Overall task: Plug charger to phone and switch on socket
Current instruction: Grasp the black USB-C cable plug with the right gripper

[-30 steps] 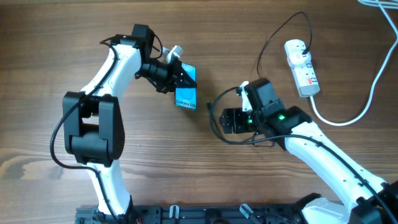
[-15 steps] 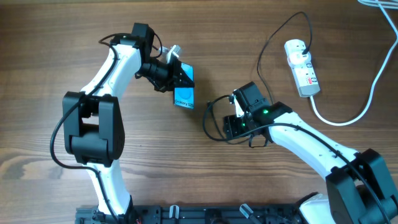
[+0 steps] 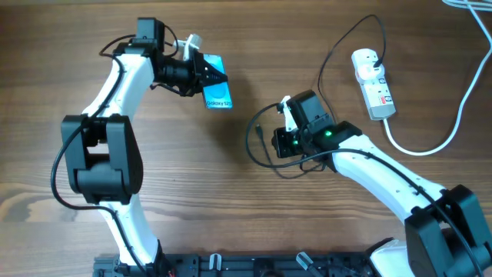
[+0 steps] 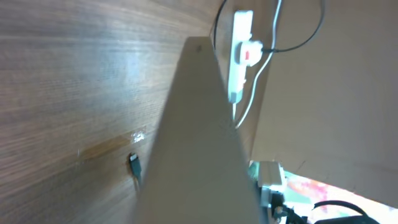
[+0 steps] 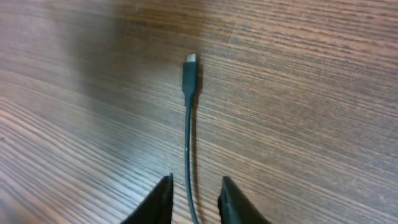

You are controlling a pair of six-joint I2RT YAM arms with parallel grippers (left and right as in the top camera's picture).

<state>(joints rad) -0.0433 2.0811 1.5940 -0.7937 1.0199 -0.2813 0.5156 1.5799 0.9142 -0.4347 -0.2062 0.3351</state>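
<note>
The phone [image 3: 217, 94], its teal screen facing up, is lifted off the table with my left gripper [image 3: 207, 75] shut on it. In the left wrist view the phone's blurred back [image 4: 199, 137] fills the middle. The charger [image 3: 326, 65], a thin black cable, runs from the socket [image 3: 373, 85] to a loop by my right gripper [image 3: 275, 145]. Its plug tip [image 5: 190, 68] lies on the wood. The cable [image 5: 188, 149] lies on the table below my right fingers [image 5: 163, 200], which stand narrowly apart without touching it.
The socket's thick white cord [image 3: 461, 100] curves off to the table's right edge. The socket [image 4: 239, 56] and plug tip [image 4: 134, 165] also show in the left wrist view. The arm bases and a black rail [image 3: 254, 265] line the front edge.
My left arm has carried the phone up and to the left. My right gripper has shifted a little and its jaws have narrowed above the cable.
</note>
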